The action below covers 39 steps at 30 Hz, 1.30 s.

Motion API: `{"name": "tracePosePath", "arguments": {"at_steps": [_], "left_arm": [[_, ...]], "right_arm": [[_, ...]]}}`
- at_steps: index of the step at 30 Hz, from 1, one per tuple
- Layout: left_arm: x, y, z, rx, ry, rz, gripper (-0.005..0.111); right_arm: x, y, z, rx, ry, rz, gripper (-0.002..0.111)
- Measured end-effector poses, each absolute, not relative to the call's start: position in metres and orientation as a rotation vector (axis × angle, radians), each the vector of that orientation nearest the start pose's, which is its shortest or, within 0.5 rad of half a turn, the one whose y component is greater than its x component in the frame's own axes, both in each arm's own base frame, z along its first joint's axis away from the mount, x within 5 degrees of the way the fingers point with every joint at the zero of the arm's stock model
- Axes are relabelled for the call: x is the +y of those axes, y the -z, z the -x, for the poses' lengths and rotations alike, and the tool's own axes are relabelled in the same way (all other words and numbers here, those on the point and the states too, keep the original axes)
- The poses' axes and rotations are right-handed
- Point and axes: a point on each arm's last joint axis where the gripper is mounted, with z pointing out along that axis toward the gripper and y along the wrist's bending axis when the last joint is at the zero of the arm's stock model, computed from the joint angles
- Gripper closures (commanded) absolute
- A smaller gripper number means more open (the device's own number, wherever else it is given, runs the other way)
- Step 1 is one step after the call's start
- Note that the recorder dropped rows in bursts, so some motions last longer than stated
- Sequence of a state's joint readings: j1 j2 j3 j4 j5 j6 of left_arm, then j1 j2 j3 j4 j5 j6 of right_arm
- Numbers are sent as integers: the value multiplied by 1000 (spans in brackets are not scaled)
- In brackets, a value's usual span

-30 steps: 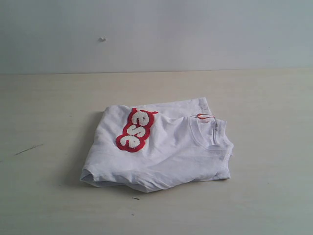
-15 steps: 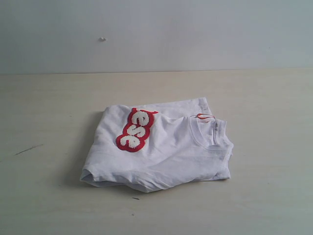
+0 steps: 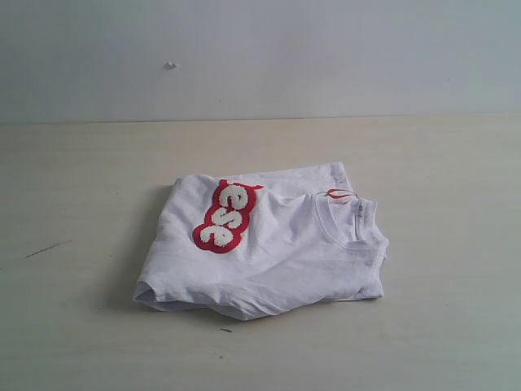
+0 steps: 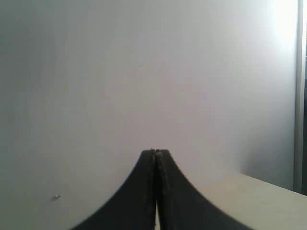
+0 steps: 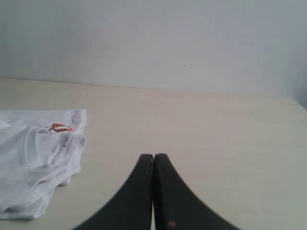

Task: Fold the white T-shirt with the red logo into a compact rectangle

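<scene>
The white T-shirt (image 3: pixel 269 248) lies folded into a rough rectangle in the middle of the table, ribbed collar and orange neck tag (image 3: pixel 339 194) at its right end. The red logo (image 3: pixel 225 216) shows only a few of its letters on the upper left of the fold. Neither arm appears in the exterior view. My left gripper (image 4: pixel 155 152) is shut on nothing and faces the pale wall. My right gripper (image 5: pixel 153 156) is shut and empty above bare table, with the white T-shirt (image 5: pixel 33 163) and its collar off to one side, well apart from the fingers.
The beige table (image 3: pixel 440 163) runs back to a plain grey-white wall (image 3: pixel 326 57). A small dark scratch (image 3: pixel 47 248) marks the table's left side. A table corner (image 4: pixel 249 196) shows in the left wrist view.
</scene>
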State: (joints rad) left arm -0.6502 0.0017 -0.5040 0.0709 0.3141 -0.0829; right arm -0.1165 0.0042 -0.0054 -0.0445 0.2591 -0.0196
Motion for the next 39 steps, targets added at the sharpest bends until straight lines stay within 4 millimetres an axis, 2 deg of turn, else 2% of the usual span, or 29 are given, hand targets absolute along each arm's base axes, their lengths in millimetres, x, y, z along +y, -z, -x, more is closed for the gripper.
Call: {"name": "tracePosePath", "arguments": {"at_steps": [25,33,39], "left_arm": [[1,-345,-2,1248,519,-407,107],[1,-345,-2,1274,310,-265,107],[2,-345,-2,1294,42,-55,107]], "right_arm": [[-7,-191,-55,1742,134,-62,108],[-7,-191,-55,1742,134,-62,108],[-7,-191,-55,1744,134,-62,108]]}}
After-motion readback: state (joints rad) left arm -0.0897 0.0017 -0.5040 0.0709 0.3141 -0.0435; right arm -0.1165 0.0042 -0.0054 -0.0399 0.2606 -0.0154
